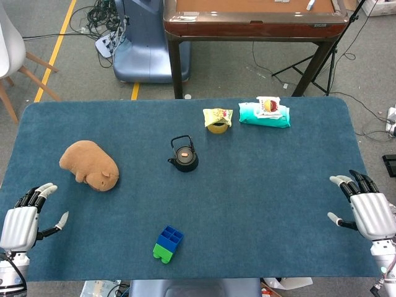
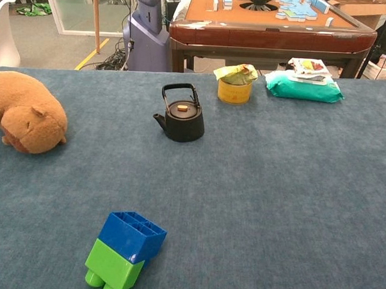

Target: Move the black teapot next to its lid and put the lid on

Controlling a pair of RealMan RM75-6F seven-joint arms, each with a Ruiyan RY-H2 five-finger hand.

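The black teapot (image 1: 184, 156) (image 2: 181, 116) stands upright near the middle of the blue table, its handle raised. A lid with a small tan knob (image 2: 182, 108) sits on top of it. My left hand (image 1: 22, 219) hovers at the table's near left corner, fingers spread, holding nothing. At the near right edge my right hand (image 1: 369, 209) is likewise spread and empty. Both hands are far from the teapot and show only in the head view.
A brown plush animal (image 1: 90, 164) lies at the left. A blue-and-green block (image 1: 167, 244) sits near the front edge. A yellow cup (image 1: 217, 120) and a green wipes pack (image 1: 265, 114) stand at the back. A wooden table (image 1: 253, 18) is beyond.
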